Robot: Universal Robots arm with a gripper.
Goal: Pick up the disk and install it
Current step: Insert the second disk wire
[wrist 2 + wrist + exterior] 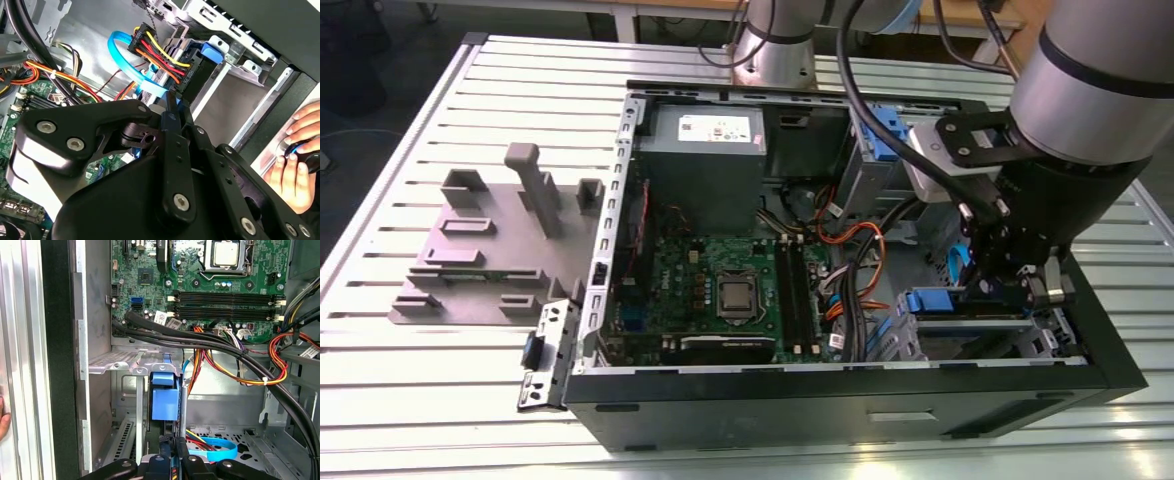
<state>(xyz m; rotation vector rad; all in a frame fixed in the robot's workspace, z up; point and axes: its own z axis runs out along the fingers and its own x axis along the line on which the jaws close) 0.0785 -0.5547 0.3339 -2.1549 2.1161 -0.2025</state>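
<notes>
Inside the metal case (1121, 375), tool (1014, 285) pinches blue-railed disk (164, 402).

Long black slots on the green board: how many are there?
4. The long black slots lie side by side in two pairs on the green board, between the silver chip and the black cables. None looks hidden.

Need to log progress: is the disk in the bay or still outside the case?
In the case, at the bay. Its blue carrier stands between the metal bay rails, gripper right above. Fully seated: cannot tell.
</notes>
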